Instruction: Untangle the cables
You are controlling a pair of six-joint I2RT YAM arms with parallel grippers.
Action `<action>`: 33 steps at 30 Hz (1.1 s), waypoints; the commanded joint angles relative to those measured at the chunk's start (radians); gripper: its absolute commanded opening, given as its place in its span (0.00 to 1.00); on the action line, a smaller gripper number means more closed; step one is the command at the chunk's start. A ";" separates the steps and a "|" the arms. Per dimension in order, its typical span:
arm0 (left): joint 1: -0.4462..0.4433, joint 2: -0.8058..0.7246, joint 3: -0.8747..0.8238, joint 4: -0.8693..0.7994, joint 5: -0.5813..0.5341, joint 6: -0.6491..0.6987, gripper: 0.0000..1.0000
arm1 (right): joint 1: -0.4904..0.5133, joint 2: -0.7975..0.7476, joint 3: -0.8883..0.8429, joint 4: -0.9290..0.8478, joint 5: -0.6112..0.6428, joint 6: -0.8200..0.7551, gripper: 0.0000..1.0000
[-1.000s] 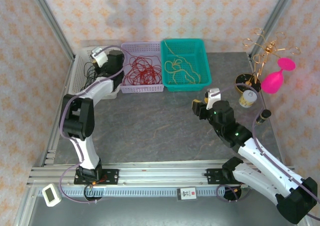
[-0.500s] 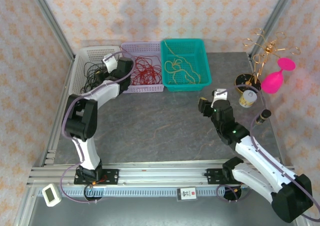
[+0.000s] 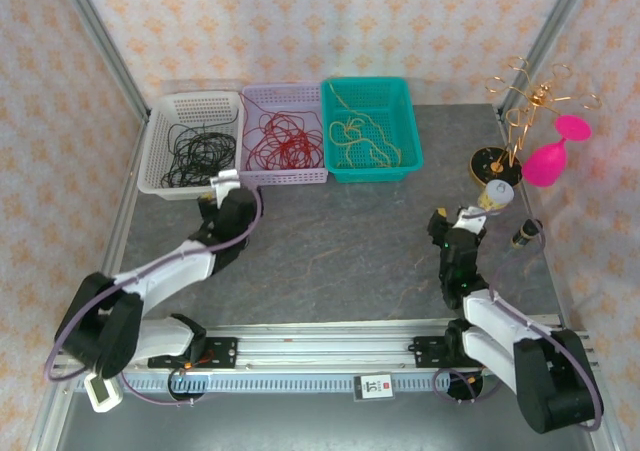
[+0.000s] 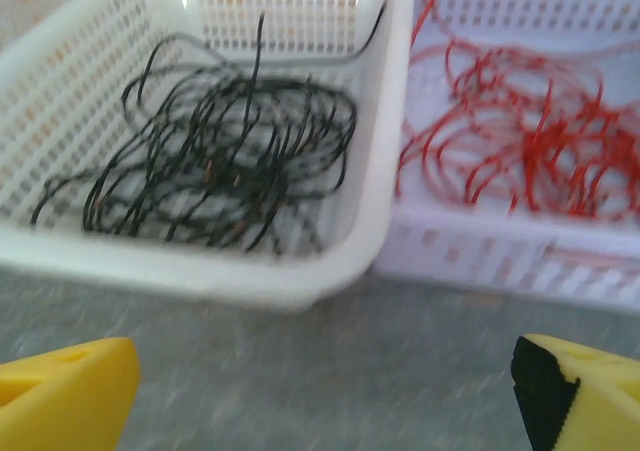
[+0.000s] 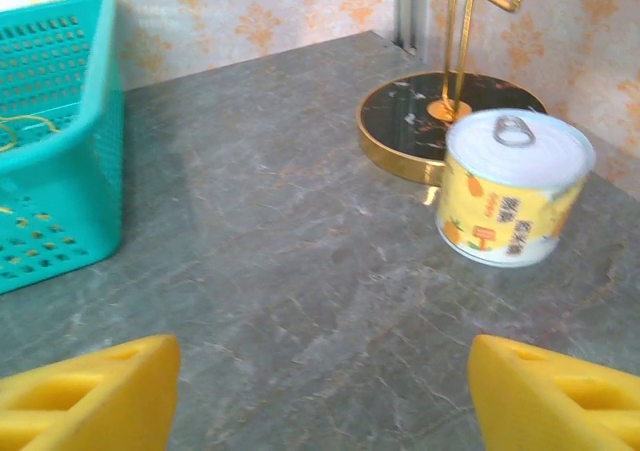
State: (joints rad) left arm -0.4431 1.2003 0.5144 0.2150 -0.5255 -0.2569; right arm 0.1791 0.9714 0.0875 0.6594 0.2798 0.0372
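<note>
Evidently the sorting is done, as I judge it. At far left the white basket [image 3: 152, 161] holds the black cable [image 4: 215, 151], lying loose on its floor. My left fingers [image 4: 60, 396] stand spread wide and empty, just short of that basket above the bare desk [image 3: 330, 251]. Next, the lilac basket [image 3: 285, 177] holds the red cable [image 3: 285, 139] and the teal basket [image 3: 375, 171] holds the yellow cable [image 3: 355, 131]. It is one colour per basket, and I see no strand linking two baskets. My right fingers [image 5: 90, 396] are likewise spread, gripping nothing, low over the desk. They face a food tin [image 5: 512, 186] just beside the gold stand [image 5: 410, 111]. I read both arms as clear but still moving.
</note>
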 commanded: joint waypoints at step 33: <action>0.474 0.344 -0.306 1.136 0.555 0.228 1.00 | -0.170 0.547 0.129 0.597 -0.297 -0.054 1.00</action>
State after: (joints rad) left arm 0.0120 1.5383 0.2131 1.3785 -0.0273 -0.0185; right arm 0.0021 1.5146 0.2054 1.2518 -0.0444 -0.0021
